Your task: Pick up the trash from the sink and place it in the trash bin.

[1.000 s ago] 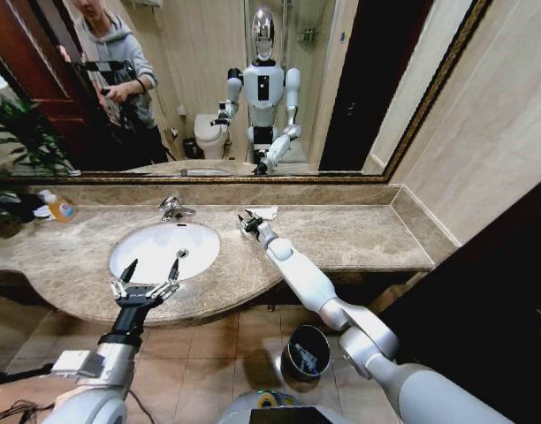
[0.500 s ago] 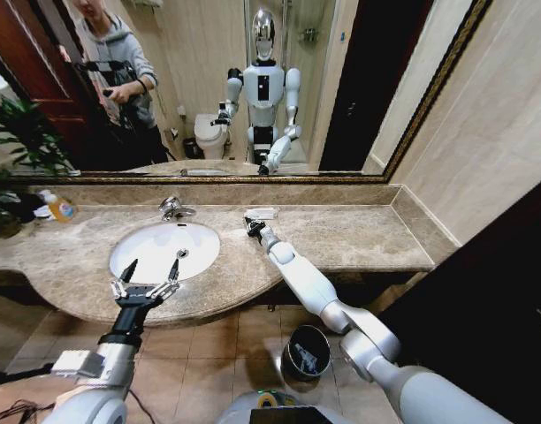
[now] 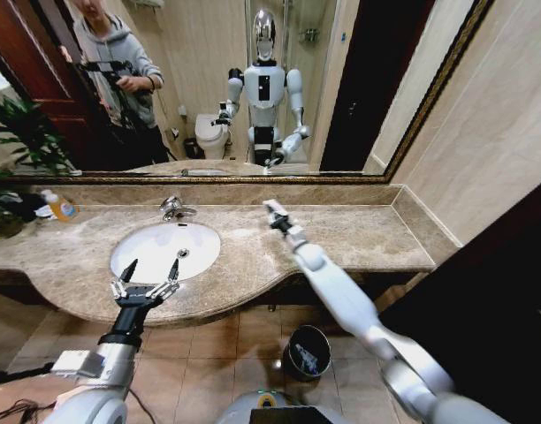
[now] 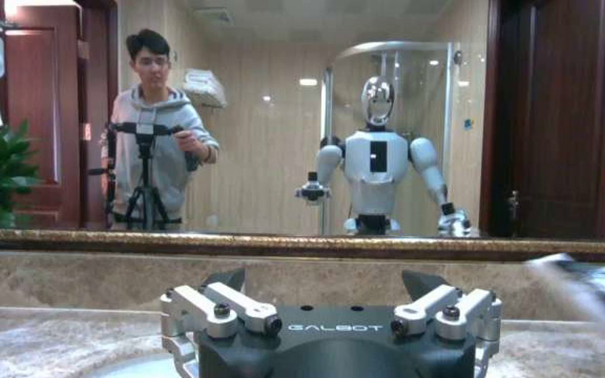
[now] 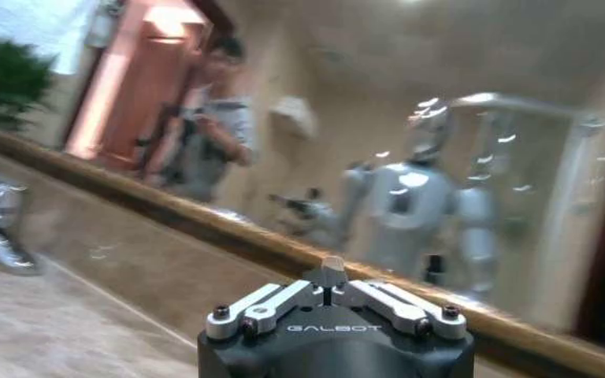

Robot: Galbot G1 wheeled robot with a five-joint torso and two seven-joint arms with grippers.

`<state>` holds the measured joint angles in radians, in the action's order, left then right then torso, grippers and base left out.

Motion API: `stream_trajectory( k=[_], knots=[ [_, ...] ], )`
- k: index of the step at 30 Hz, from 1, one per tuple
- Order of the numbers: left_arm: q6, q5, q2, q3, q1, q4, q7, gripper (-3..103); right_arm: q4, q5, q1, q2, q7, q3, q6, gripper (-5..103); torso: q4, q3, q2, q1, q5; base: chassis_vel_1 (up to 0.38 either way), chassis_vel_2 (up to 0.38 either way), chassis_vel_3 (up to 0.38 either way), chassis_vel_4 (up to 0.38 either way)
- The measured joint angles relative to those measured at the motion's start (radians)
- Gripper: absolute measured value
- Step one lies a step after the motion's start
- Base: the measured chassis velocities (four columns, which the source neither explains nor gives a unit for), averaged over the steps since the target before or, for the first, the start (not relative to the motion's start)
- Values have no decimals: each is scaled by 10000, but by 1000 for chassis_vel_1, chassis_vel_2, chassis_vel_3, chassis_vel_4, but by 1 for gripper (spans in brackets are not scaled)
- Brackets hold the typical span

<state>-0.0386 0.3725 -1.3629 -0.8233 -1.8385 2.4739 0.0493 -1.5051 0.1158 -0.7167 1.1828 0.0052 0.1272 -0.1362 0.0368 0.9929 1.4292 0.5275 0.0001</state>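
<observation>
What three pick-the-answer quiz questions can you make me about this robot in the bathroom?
1. Where is the right gripper?
A. inside the sink
B. above the counter, to the right of the sink
C. down in the trash bin

2. What colour is the trash bin?
A. black
B. red
C. yellow

3. How is the left gripper?
A. shut on a bottle
B. shut on nothing
C. open, holding nothing

Answers:
1. B: the right gripper is stretched out over the brown counter, beside the white sink.
2. A: the trash bin on the floor below the counter is black.
3. C: the left gripper has its fingers spread wide at the sink's front edge, with nothing between them.
</observation>
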Motion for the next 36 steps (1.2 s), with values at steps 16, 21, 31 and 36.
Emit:
stream_trajectory(
  k=[16, 21, 31, 36],
  knots=[
    [1, 0, 0, 0, 0, 0, -3, 100, -4373, 283, -9424, -202, 242, 5040, -2807, 0, -2, 0, 1, -3, 2, 0, 0, 0, 0],
    [1, 0, 0, -1, 0, -1, -5, 100, -2843, -443, -10406, 606, 374, 4284, -3801, 0, 0, 0, 2, -2, 1, 0, 0, 0, 0],
    [1, 0, 0, -1, 0, 0, -5, 100, 1244, -1232, -8922, 1444, 70, 2883, -4116, 0, 3, 1, 0, 0, 1, 0, 0, 0, 0],
    [0, 0, 0, 0, 0, 0, -5, 100, 3176, -1893, -7717, 1882, -124, 2833, -4122, 0, 2, 3, -1, 2, -5, 0, 0, 0, 0]
  ],
)
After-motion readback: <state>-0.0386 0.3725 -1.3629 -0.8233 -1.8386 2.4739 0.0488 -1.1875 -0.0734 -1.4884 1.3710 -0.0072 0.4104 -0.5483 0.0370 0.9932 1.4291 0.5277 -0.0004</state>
